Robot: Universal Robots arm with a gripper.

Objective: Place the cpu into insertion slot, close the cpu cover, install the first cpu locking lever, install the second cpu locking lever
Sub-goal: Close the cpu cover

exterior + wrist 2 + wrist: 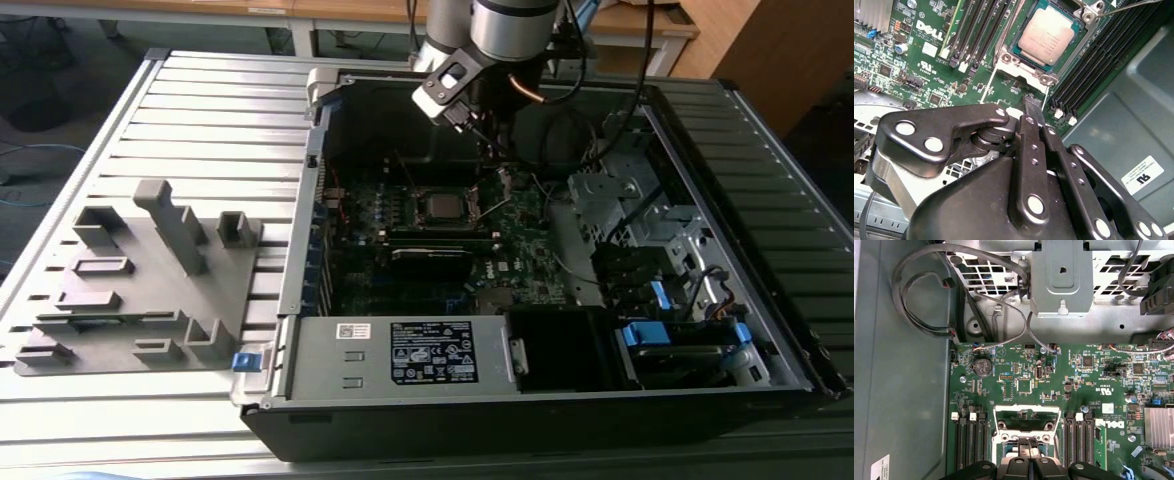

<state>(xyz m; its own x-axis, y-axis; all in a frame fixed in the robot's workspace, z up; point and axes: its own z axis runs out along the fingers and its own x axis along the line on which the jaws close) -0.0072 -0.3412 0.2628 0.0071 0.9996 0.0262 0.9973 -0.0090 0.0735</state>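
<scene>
Inside an open computer case [534, 430] on a slatted surface [200, 110], the cpu [1049, 37] lies flat in the insertion slot [1026, 75] — silver face up, ringed by green board. In the second wrist view the gripper [1033, 106] hangs just short of the slot's near edge, its two black fingers pressed together with nothing between them. A thin lever wire [1126, 6] runs off from the slot's far corner. Placing the chip looks done; the cover step seems in hand, though whether the cpu cover is down cannot be told. Closing it likely calls for a light push on thin metal — clear of the chip's face.
</scene>
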